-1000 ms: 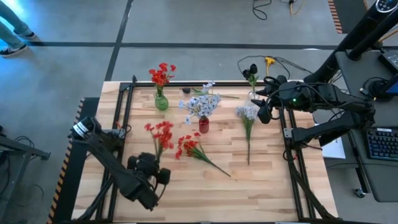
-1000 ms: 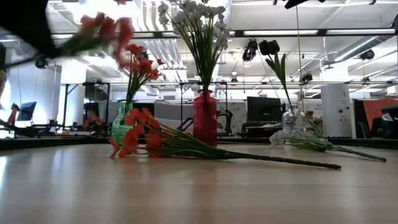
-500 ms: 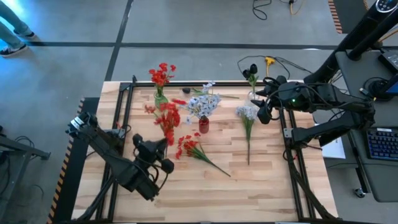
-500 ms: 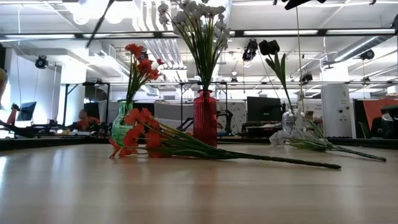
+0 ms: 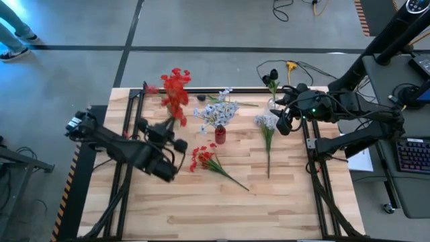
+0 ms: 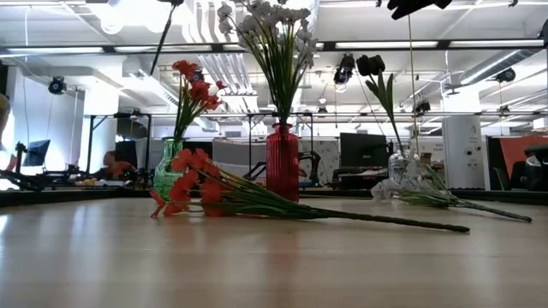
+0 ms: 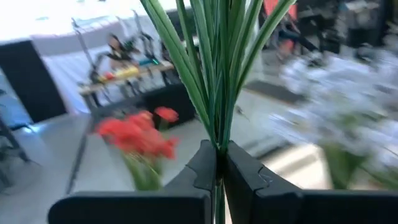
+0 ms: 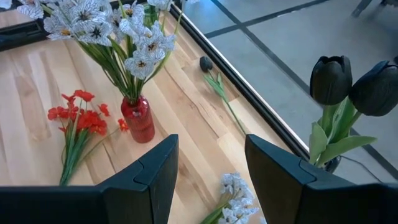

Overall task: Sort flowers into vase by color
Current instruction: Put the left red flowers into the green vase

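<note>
- Left gripper (image 7: 219,163) is clenched on the green stalks of a red flower bunch (image 5: 175,91), carrying it upright above the far-left of the table (image 5: 282,202), close over the green vase (image 6: 168,175).
- Green vase already holds red blooms (image 6: 193,85); I'd judge the step is dropping this bunch in with them.
- To do it well: get the stalk ends centred over the vase mouth, keep the bunch vertical, lower straight, don't brush the blooms already in or tip the vase. Let go only once the stalks are well inside.
- Stalks are thin, long, flexible-looking and bundled tight between the fingers; leaves are narrow blades. Likely to sway, so go slow.
- Right gripper (image 8: 208,171) is parked at the far-right edge, fingers apart, holding nothing.
- Red vase (image 5: 220,134) at far centre, ribbed and glossy, holds the white flowers (image 5: 218,113).
- Clear glass vase (image 6: 399,167) at far right holds black tulip buds (image 8: 351,78), smooth and rounded.
- Loose red bunch (image 5: 205,160) lies flat at table centre, long stalk trailing right and near.
- Loose white bunch (image 5: 267,128) lies flat right of the red vase.
- Table is pale wooden planks, smooth.
</note>
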Available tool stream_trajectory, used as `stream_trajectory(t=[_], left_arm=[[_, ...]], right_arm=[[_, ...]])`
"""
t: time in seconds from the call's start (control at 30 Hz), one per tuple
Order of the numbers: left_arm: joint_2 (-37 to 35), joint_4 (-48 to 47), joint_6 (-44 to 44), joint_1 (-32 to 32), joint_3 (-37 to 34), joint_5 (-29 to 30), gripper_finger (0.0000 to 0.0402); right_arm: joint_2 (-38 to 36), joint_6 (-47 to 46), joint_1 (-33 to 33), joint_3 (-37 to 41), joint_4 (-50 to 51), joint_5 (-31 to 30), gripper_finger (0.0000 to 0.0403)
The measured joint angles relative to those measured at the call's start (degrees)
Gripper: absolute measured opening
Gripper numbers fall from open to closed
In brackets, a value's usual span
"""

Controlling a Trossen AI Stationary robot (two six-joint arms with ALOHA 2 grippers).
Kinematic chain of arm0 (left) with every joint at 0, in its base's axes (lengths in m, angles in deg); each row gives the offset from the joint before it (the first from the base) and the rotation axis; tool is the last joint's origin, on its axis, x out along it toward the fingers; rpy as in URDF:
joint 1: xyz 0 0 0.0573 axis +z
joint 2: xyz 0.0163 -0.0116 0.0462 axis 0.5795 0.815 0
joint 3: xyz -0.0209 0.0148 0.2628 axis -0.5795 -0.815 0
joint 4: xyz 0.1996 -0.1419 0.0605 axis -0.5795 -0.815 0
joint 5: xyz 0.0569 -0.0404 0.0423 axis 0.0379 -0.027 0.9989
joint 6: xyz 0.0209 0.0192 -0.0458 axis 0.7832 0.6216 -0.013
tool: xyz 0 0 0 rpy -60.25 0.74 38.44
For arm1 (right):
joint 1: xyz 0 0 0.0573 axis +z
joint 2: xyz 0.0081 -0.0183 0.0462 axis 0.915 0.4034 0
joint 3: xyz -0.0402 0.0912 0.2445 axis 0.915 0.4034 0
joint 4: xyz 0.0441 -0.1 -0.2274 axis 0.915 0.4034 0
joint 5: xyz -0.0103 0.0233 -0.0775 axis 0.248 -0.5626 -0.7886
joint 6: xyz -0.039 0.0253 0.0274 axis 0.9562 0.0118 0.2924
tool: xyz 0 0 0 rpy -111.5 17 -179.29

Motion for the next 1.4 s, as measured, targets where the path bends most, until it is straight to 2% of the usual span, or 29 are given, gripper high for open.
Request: stream_trajectory(t=[0.1, 0.33, 0.57, 0.67, 0.8, 0.87, 0.93, 1.03, 1.23, 1.4], left_arm=[[-4.02, -0.04, -1.45, 3.24, -4.79, 3.77, 0.0], [-12.23, 0.93, -7.15, 10.71, -16.23, 4.23, 0.0], [-13.8, 8.65, -5.78, 13.01, -19.04, 4.24, 0.0], [-12.32, 18.36, 2.75, 12.92, -18.12, 3.33, 0.0], [-8.78, 35.53, 28.38, 13.28, -15.95, 1.36, 0.0], [-7.45, 39.93, 39.32, 15.03, -14.09, 1.31, 0.0], [-6.6, 39.75, 43.34, 17.27, -12.0, 1.24, 0.0], [-6.25, 38.02, 44.88, 21.22, -10.17, -0.4, 0.0], [-6.08, 39.3, 52.14, 29.42, -8.53, -9.02, 0.0], [-6.21, 42.19, 60.48, 31.22, -6.44, -11.77, 0.0]], right_arm=[[0.0, 0.11, 0.0, 0.08, -0.03, -0.01, 0.0178], [0.0, 0.13, 0.0, 0.19, -0.49, -0.1, 0.0178], [0.0, 0.15, 0.0, 0.34, -0.67, -2.91, 0.0178], [0.0, 0.15, -0.01, 0.34, -0.68, -3.06, 0.0178], [0.0, 0.2, -0.01, 0.34, -0.67, -3.06, 0.0178], [0.0, 0.55, -0.01, 0.34, -0.67, -3.06, 0.0178], [0.0, 0.59, -0.01, 0.36, -0.67, -3.06, 0.0178], [0.0, 0.83, -0.01, 0.36, -0.69, -3.06, 0.0178], [0.11, 1.99, -0.01, 0.73, -1.75, -3.06, 0.0178], [0.13, 2.29, -0.01, 0.92, -2.09, -3.06, 0.0178]])
